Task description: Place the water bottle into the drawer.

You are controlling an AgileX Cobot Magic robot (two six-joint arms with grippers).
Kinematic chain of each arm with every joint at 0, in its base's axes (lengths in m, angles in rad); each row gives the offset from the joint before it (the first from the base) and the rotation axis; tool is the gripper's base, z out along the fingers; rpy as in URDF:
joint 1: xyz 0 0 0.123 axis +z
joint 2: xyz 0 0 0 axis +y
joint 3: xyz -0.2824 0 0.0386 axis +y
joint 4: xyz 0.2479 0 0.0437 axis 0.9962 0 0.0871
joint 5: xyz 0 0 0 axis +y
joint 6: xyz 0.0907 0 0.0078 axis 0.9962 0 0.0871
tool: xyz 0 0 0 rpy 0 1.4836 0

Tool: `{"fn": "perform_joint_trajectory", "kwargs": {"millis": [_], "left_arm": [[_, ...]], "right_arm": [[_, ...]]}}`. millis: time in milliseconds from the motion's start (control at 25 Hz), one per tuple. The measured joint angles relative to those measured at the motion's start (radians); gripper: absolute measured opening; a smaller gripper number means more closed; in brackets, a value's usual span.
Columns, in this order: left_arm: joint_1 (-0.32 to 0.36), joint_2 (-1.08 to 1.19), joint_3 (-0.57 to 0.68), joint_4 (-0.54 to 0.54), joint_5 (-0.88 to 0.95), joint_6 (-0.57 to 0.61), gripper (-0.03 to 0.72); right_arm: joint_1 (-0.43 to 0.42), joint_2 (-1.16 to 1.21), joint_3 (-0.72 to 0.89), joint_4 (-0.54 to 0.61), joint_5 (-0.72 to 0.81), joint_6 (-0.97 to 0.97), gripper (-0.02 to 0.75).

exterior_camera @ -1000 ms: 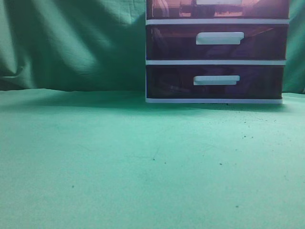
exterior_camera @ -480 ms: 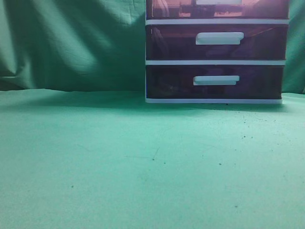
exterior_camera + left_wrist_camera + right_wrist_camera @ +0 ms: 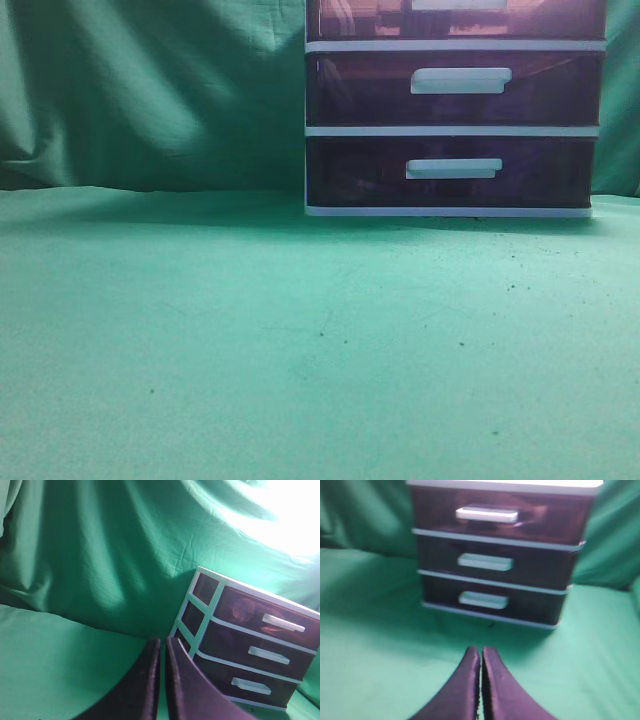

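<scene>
The white-framed three-drawer unit (image 3: 455, 130) stands at the back right of the green cloth. Its top drawer (image 3: 350, 20), reddish-pink with a white bar handle, is cut off by the top edge of the exterior view. It looks pushed in in the left wrist view (image 3: 245, 611) and in the right wrist view (image 3: 435, 510). No water bottle shows clearly; a blurred reddish shape sits behind the top drawer front. My left gripper (image 3: 162, 642) is shut and empty, left of the unit. My right gripper (image 3: 481, 652) is shut and empty, in front of the unit. Neither gripper shows in the exterior view.
Two darker purple drawers (image 3: 455, 90) (image 3: 450, 172) with white handles sit below the top one, both pushed in. Green cloth (image 3: 250, 330) covers the table and hangs as a backdrop (image 3: 150, 90) behind it.
</scene>
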Motion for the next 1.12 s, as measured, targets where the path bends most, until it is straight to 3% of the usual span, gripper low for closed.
{"fn": "perform_joint_trajectory", "kwargs": {"millis": [240,520,840,1120], "left_arm": [[0.000,0.000,0.000,-0.003,0.000,0.000,0.000],[0.000,0.000,0.000,-0.005,0.005,0.000,0.000],[0.000,-0.002,0.000,-0.005,0.005,0.000,0.000],[0.000,-0.002,0.000,-0.005,0.005,0.000,0.000]], "right_arm": [[-0.160,-0.256,0.235,-0.019,-0.061,0.004,0.000],[-0.260,-0.403,0.395,-0.021,-0.071,0.068,0.000],[-0.340,-0.403,0.473,0.005,-0.071,0.104,0.000],[-0.344,-0.403,0.473,0.064,-0.023,-0.014,0.000]]}}
